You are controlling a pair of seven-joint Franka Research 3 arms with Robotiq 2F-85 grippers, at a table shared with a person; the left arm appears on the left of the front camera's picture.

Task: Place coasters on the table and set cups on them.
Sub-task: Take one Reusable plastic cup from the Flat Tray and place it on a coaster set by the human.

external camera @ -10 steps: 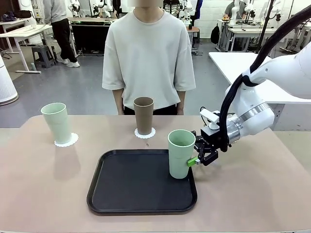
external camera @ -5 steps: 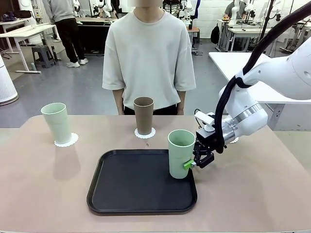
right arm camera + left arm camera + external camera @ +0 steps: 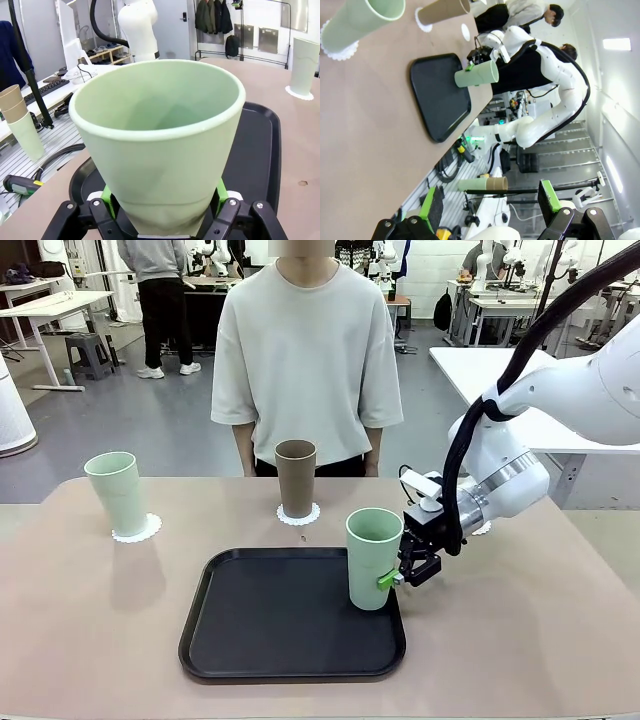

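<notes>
A pale green cup [image 3: 374, 558] stands upright at the right edge of the black tray [image 3: 292, 612]. My right gripper [image 3: 392, 578] is shut on its lower part from the right. In the right wrist view this cup [image 3: 160, 135] sits between the green pads [image 3: 106, 195]. A second green cup [image 3: 117, 492] stands on a coaster [image 3: 136, 530] at the far left. The brown cup [image 3: 295, 477] stands on a coaster [image 3: 298, 514] in front of the person. A third coaster [image 3: 483, 529] peeks out behind my right arm. My left gripper [image 3: 490, 210] is open, away from the table [image 3: 365, 130].
A person stands at the far side of the table [image 3: 520, 640], arms down. A white table [image 3: 480, 375] lies behind my right arm. Bare tan tabletop stretches left and right of the tray.
My right gripper has moved in and closed its fingers on the green cup on the tray. The cup has stayed upright in place.
</notes>
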